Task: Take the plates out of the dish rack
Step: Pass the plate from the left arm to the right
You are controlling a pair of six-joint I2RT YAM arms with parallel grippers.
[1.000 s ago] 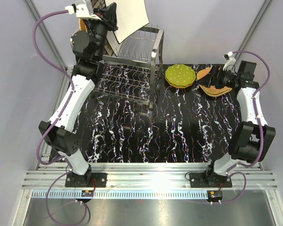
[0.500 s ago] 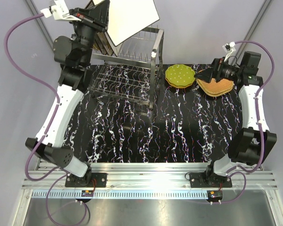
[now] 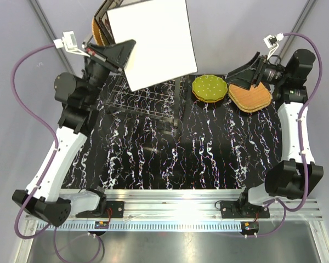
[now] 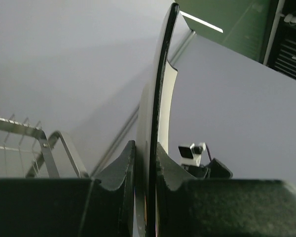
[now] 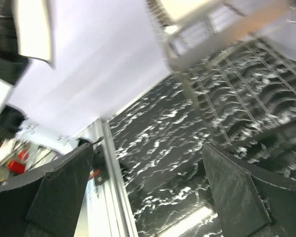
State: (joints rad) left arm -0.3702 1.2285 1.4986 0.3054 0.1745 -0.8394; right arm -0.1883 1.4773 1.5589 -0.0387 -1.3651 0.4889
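My left gripper (image 3: 120,55) is shut on a square cream plate (image 3: 152,43), held high above the dish rack (image 3: 148,101) with its pale underside toward the top camera. In the left wrist view the plate (image 4: 155,108) stands edge-on between the fingers (image 4: 121,170). A wicker plate (image 3: 97,28) shows behind it at the back left. A green dotted plate (image 3: 209,87) and an orange wicker plate (image 3: 252,97) lie on the table at the right. My right gripper (image 3: 244,72) is open and empty, raised above the wicker plate's left edge; its fingers (image 5: 64,187) frame the marbled table.
The black marbled table (image 3: 208,153) lies in front of the rack. The rack (image 5: 222,44) also shows in the right wrist view. Grey walls enclose the back and sides. An aluminium rail (image 3: 175,211) runs along the near edge.
My left arm has moved the cream plate toward the near edge, high over the rack. My right gripper has risen off the wicker plate and pulled back, open.
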